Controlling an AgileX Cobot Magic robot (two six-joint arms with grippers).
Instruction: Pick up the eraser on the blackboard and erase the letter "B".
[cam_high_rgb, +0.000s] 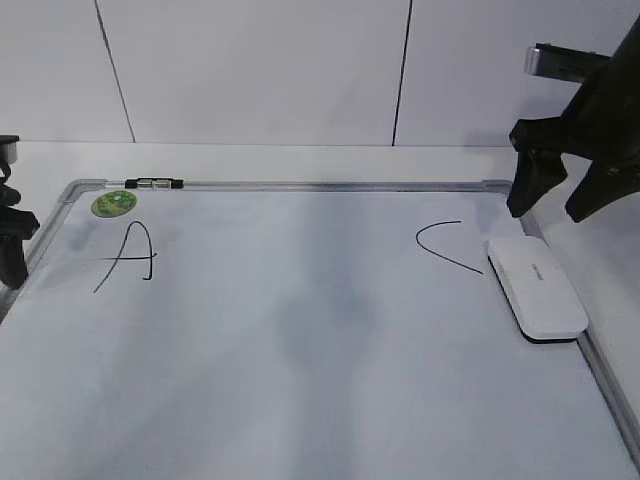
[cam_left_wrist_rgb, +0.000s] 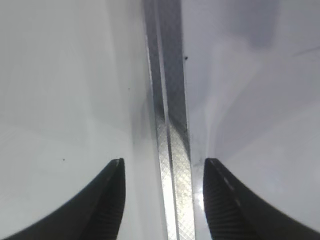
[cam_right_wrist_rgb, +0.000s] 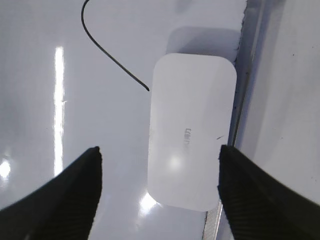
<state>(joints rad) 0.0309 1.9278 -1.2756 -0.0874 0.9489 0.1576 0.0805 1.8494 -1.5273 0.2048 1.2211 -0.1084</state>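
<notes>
The blackboard (cam_high_rgb: 300, 400) is a white board with a silver frame lying flat. The white eraser (cam_high_rgb: 535, 287) lies on it by the right frame edge; it also shows in the right wrist view (cam_right_wrist_rgb: 190, 132). My right gripper (cam_high_rgb: 550, 205) is open and empty, hovering above the eraser's far end (cam_right_wrist_rgb: 159, 152). My left gripper (cam_high_rgb: 10, 250) is open and empty at the board's left edge, straddling the frame (cam_left_wrist_rgb: 164, 162). The letter "A" (cam_high_rgb: 128, 257) and the "C" (cam_high_rgb: 443, 245) are on the board. No letter "B" shows between them.
A round green sticker (cam_high_rgb: 113, 204) and a small black-and-silver clip (cam_high_rgb: 153, 183) sit at the board's far left corner. A white wall with dark seams stands behind the table. The board's left frame strip (cam_left_wrist_rgb: 167, 100) runs under the left gripper.
</notes>
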